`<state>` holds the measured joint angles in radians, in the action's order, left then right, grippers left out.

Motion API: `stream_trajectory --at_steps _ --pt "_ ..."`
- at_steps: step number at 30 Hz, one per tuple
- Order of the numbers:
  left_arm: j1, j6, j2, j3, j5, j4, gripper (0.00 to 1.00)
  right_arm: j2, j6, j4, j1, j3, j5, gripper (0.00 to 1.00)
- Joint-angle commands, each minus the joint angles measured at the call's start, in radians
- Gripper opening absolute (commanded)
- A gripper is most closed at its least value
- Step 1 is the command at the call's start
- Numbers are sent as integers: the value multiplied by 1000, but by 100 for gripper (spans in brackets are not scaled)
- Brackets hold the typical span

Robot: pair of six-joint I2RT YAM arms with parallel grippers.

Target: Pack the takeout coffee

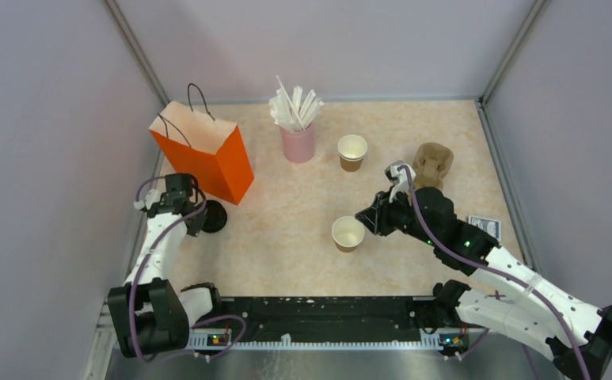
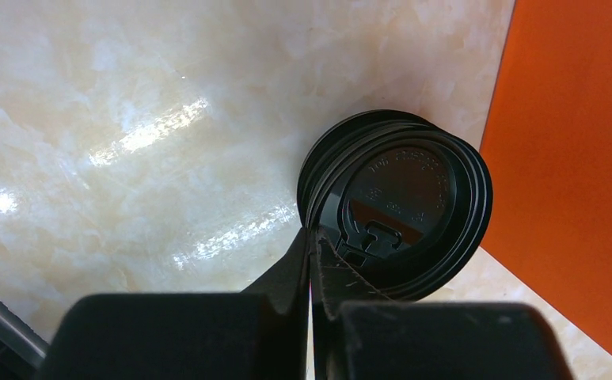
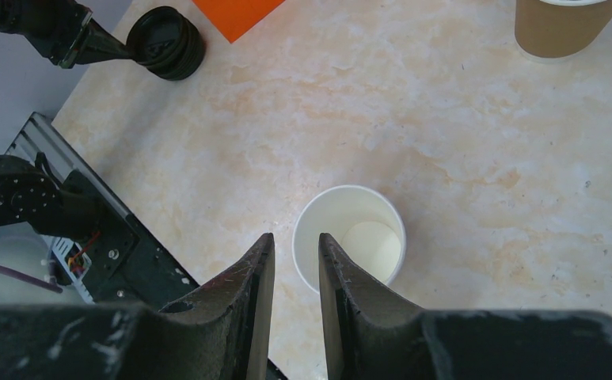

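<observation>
Two open brown paper cups: one mid-frame (image 1: 352, 152), one lower centre (image 1: 348, 233). One stack of black lids (image 1: 213, 215), number in it unclear. One orange bag (image 1: 206, 152). One pink cup of straws (image 1: 298, 142). One pulp carrier (image 1: 433, 164).

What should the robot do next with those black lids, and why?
Probably lift the left hand slightly. It is shut on the rim of the top black lid of the stack by the orange bag, while the right hand hovers near an open cup.
</observation>
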<state>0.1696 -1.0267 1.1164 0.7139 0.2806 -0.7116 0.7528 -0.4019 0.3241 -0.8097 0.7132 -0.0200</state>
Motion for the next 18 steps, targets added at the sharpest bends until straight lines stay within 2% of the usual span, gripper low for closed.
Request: stream_trajectory --at_steps 1,9,11,13,18 --pt "5 -18 -31 50 28 -31 0 -13 12 -17 -8 -1 12 27" --pt "5 8 -62 50 20 -14 0 -15 10 -19 -9 -8 10 27" --pt "5 19 -50 39 10 1 7 -16 11 -23 -9 -9 9 27" --pt "5 14 -32 29 -5 4 0 -15 8 -23 -8 -9 7 27" --pt "5 8 -20 14 -9 12 0 -21 10 -16 -9 -7 10 27"
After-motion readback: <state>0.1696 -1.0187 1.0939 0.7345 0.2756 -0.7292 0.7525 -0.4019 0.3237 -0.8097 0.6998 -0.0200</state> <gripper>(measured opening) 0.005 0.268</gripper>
